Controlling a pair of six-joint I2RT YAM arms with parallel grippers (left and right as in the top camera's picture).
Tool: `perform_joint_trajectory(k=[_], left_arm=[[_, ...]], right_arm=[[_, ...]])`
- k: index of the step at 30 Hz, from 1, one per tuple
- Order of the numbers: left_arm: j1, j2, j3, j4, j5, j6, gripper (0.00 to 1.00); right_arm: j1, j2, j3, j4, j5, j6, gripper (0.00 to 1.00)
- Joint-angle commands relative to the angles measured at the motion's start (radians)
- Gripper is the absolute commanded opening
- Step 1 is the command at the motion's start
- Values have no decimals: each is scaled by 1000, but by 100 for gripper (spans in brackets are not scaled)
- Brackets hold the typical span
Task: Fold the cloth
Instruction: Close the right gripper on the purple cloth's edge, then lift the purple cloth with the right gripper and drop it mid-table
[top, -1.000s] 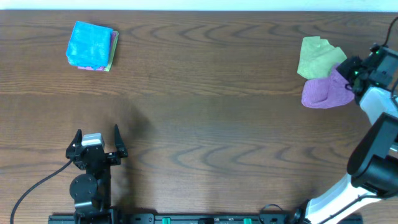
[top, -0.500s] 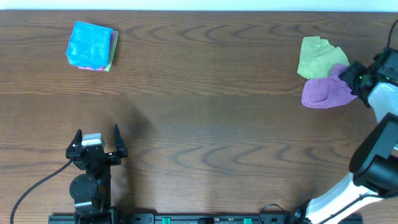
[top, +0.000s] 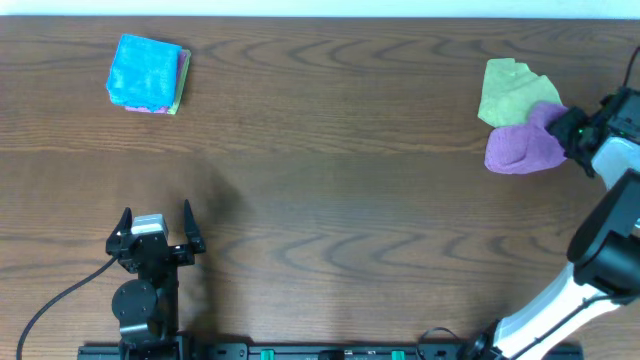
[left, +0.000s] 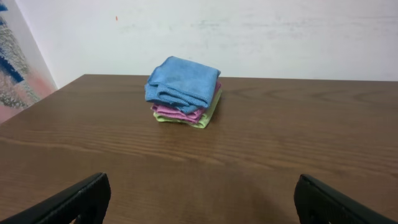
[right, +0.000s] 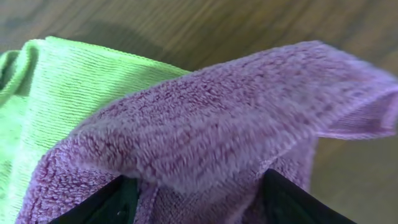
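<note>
Straddling a fold of the purple cloth (top: 518, 150), which touches the green cloth (top: 507, 90), the right pincer (top: 565, 126) stands open; the left pincer (top: 155, 225), well apart from the green cloth, gapes wide.

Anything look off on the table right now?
Yes: the purple cloth is bunched in a heap on the right side, lapping over the lime-green cloth instead of lying flat. The right gripper sits at it, jaws apart.
</note>
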Motion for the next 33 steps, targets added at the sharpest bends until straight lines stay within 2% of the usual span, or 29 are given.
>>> perform_joint_trajectory(k=[1, 10, 15, 18, 22, 25, 27, 33], left_arm=[[-4, -2, -35, -21, -25, -11, 95], [-4, -2, -35, -21, -25, -11, 96], [-4, -2, -35, -21, -25, -11, 95], [-4, -2, -35, -21, -25, -11, 95], [-4, -2, -35, -21, -25, -11, 95], [-4, -2, -35, -21, -25, -11, 96], [-4, -2, -35, -21, -25, -11, 95], [-4, -2, -35, -21, -25, -11, 95]], right_arm=[[-2, 1, 10, 40, -92, 39, 64], [-2, 1, 15, 95, -179, 85, 62], [-2, 1, 23, 108, -216, 88, 43], [-2, 0, 23, 108, -241, 89, 41], [-3, -6, 24, 115, -272, 99, 30], [-3, -10, 29, 113, -276, 103, 10], [-3, -10, 37, 114, -298, 103, 2], [-3, -13, 92, 113, -402, 107, 2]])
